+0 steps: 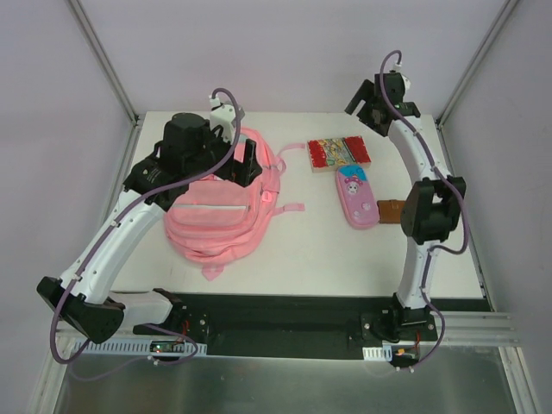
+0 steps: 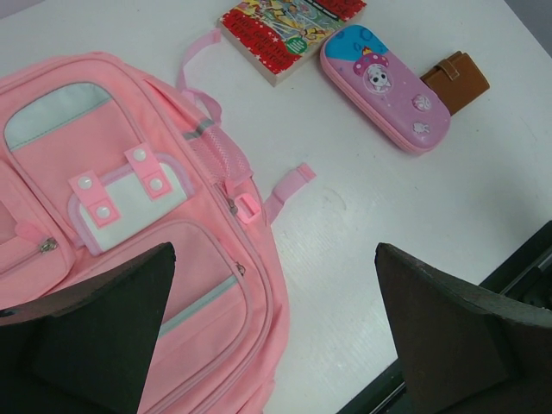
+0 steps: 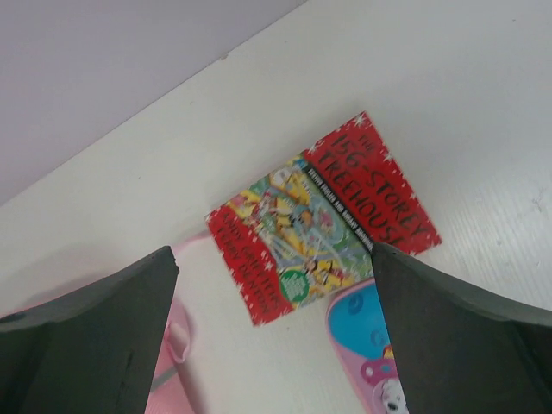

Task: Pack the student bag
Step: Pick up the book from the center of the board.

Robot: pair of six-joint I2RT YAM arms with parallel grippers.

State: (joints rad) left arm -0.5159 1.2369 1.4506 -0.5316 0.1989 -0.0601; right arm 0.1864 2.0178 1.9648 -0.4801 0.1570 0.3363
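Packing is judged unstarted: the student bag (image 1: 216, 211) is laid at left; book (image 1: 339, 153), pencil case (image 1: 358, 198) and wallet (image 1: 391, 210) are seen outside it, right; left gripper (image 2: 274, 252) and right gripper (image 3: 276, 254) are spread, empty.

Before me lies a white worktop (image 1: 328, 259), evenly lit, with only soft shadows. Plain pale lilac walls (image 1: 285, 52) close it in on the left, right and far sides, and slanting metal posts (image 1: 102, 59) rise from the far corners. A black strip (image 1: 285, 312) runs along its near edge, with a silver rail (image 1: 483, 326) at near right and a dull grey sheet (image 1: 285, 384) nearer still.
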